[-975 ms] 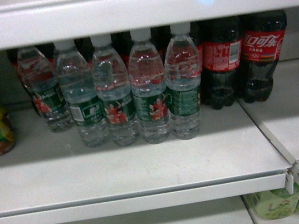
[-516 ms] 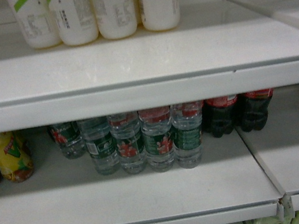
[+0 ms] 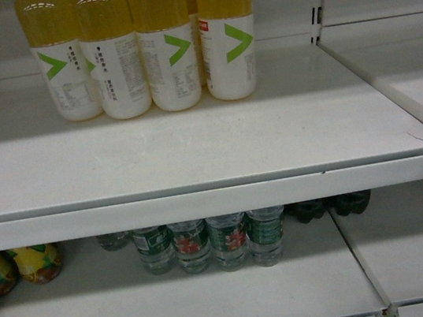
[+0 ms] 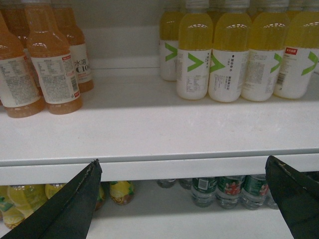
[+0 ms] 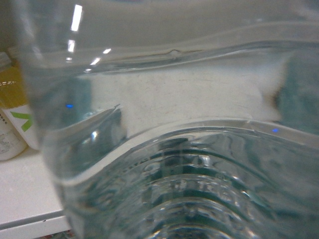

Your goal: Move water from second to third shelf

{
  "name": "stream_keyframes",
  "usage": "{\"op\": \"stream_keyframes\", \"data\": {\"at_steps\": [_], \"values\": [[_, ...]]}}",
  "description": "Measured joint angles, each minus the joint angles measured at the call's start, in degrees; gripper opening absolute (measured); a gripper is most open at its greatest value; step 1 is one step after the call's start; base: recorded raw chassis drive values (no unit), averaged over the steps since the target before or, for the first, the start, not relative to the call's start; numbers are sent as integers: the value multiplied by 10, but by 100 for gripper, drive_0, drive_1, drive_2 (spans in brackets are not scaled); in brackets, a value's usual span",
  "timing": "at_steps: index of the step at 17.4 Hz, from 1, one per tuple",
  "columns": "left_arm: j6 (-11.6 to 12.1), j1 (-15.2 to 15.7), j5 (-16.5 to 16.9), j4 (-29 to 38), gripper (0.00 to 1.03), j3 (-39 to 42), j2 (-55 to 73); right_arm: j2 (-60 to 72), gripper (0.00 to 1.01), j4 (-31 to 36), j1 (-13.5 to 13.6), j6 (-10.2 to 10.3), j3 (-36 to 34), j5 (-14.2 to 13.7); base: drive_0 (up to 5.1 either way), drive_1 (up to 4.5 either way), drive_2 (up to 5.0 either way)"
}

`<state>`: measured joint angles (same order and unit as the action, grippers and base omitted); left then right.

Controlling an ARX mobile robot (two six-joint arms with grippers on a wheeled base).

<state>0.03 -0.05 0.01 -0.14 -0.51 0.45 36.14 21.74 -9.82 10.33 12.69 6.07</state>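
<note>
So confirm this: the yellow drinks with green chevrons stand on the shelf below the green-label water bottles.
Wrong: the yellow drinks with green chevrons stand on the shelf above the green-label water bottles, not below. The head view shows this.

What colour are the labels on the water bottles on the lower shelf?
Green, with red figures and white text, on the water bottles. The head view shows them best.

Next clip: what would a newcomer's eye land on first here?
Probably the row of yellow drink bottles with green chevron labels, standing at the back of the upper shelf in the head view. Next, the right wrist view, filled almost entirely by a clear ribbed water bottle pressed close to the lens. Below the shelf edge, green-labelled water bottles peek out.
</note>
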Motion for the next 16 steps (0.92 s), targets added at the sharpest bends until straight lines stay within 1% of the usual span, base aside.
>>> {"op": "stream_keyframes", "data": {"at_steps": [16], "values": [[0,0,0,0,98,0,0,0,41,-3,-1,0,0,-2,0,0,0]]}}
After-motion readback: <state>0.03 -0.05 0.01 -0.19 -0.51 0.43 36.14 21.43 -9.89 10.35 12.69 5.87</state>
